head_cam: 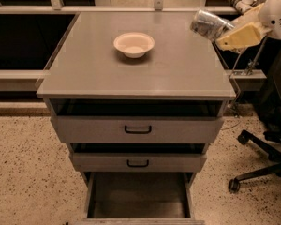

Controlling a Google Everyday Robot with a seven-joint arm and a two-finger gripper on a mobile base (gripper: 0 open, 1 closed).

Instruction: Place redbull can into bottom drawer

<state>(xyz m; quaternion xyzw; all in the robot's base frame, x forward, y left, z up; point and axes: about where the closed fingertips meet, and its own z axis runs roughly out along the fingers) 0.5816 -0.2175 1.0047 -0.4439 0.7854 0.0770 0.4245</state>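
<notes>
Upper right of the frame: the one gripper (223, 34) hangs in the air over the right edge of the grey cabinet (131, 76). Its pale yellow fingers (241, 35) are clamped on the single redbull can (207, 25). The can is tilted, its side facing the camera, and it is well clear of the cabinet's top.

One beige bowl (134, 44) sits upright on the top, toward the back and a little left of centre, well apart from the can.

Three drawers are stacked on the cabinet's front. The two upper drawers (137, 146) each carry one black handle (137, 129), two handles in all. Lowest, at the bottom centre of the frame, the bottom drawer (139, 198) stands pulled out, its plain grey inside showing.

One office chair (260, 161) shows its wheeled base at the lower right.
</notes>
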